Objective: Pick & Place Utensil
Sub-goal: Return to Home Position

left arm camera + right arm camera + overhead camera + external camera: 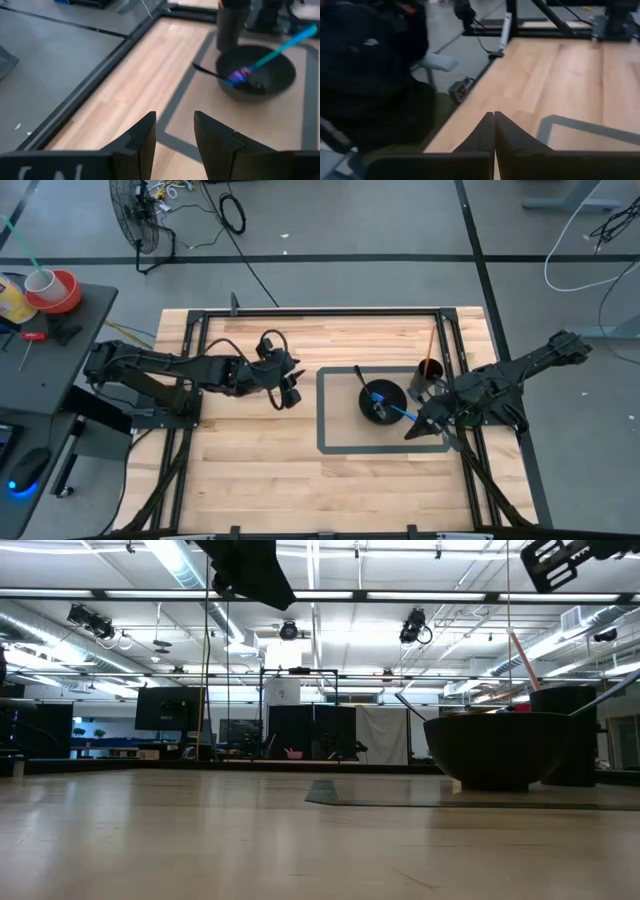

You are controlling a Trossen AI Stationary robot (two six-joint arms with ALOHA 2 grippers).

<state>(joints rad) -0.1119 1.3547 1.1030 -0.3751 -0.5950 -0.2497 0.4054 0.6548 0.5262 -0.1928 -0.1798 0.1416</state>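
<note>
Utensils are seen housed in their vessels, so the placing is judged complete. At the left, the left end effector (pixel 287 392) is held over bare counter (pixel 260 470), well apart from the vessels. Its fingers are spread and empty, and little trouble is expected there. In the middle, the black bowl (pixel 368 409) holds the black spoon (pixel 362 378) and the blue fork (pixel 396 409), whose handle overhangs the rim toward the right. Just beside the bowl, the black cup (pixel 418 387) carries the orange straw (pixel 432 345). At the right, the right end effector (pixel 412 432), pressed together on nothing, is found just beside that fork handle. If it is swung sideways while low, the handle could be caught and the fork levered out. The bowl could also be dragged, or the cup toppled by the arm.
</note>
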